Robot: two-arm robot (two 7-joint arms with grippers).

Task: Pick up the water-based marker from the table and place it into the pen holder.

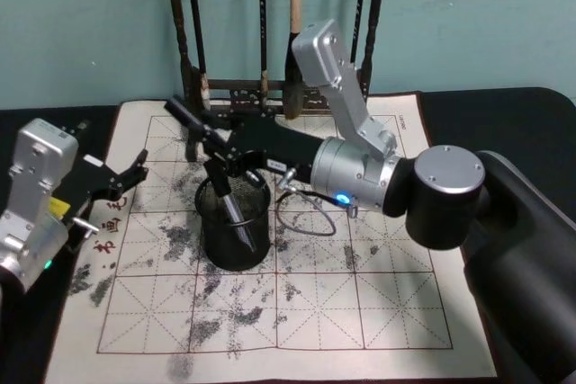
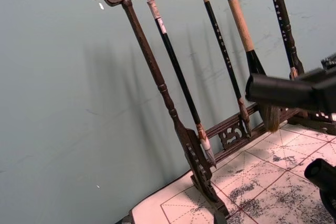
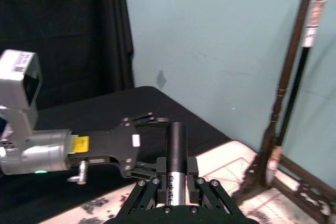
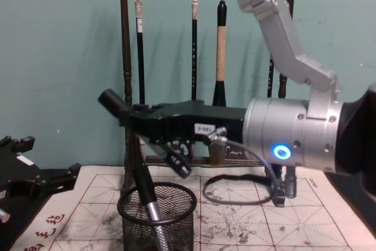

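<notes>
Jaws around marker [image 3: 177, 148], tip above holder [image 1: 236, 254]

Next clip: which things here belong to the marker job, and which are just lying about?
Job: water-based marker, tilted, lower end above the pen holder; right gripper, shut on the marker.

Lying about: wooden brush rack with hanging brushes; ink-stained grid mat; left gripper, open, parked at the mat's left edge.
</notes>
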